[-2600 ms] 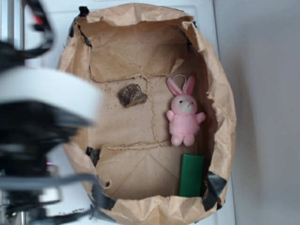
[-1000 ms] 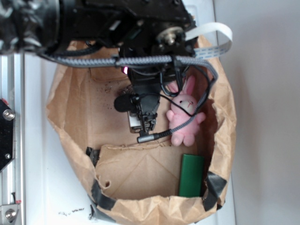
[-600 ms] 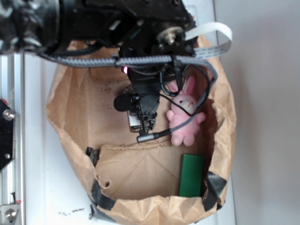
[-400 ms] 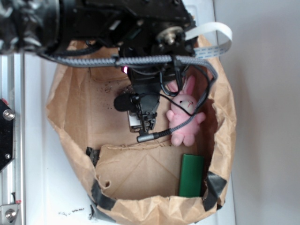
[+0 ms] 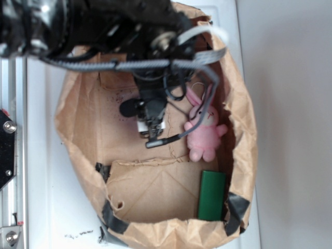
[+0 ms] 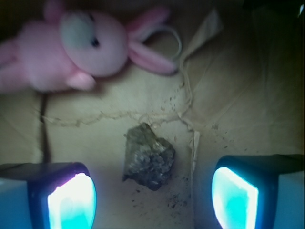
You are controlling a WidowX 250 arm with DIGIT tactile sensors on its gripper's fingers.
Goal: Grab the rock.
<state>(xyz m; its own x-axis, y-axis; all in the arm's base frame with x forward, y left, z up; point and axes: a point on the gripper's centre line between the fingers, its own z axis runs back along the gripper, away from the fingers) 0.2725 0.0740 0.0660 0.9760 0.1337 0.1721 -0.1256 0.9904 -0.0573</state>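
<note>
The rock is seen on the brown paper between the fingers. The gripper is held wide apart, and nothing is held in it.

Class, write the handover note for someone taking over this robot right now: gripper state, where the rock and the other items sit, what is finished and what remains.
Gripper: open, empty, fingers either side of the rock in the wrist view, not touching it.
Rock: lying on the brown paper floor of the bag, centred between the fingers; hidden under the arm in the exterior view.
Pink bunny: beside the gripper, apart from the rock.
Green block: near the bag's edge, away from the gripper.
Done: gripper lined up over the rock.
Left: lower if needed, close on the rock, lift it without catching the bunny.
</note>
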